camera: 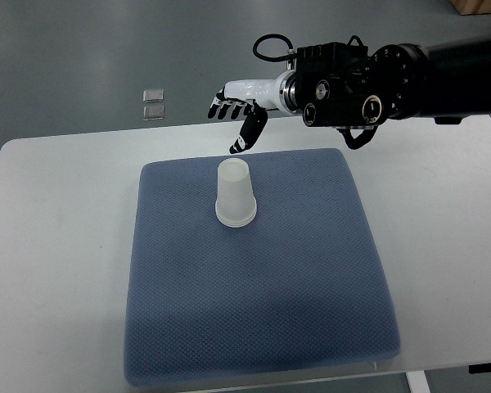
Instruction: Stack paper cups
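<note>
White tabletop (57,246), smooth with rounded corners, carries a blue mesh-textured square cushion (262,311). On its far half stands the paper cup stack (235,193), upside down, tapered, white, with bare cushion all round it. Over the far tabletop edge hangs the right hand (239,110), white palm, black fingers (227,108) loosely spread and drooping, holding nothing, apart from the cups.
</note>
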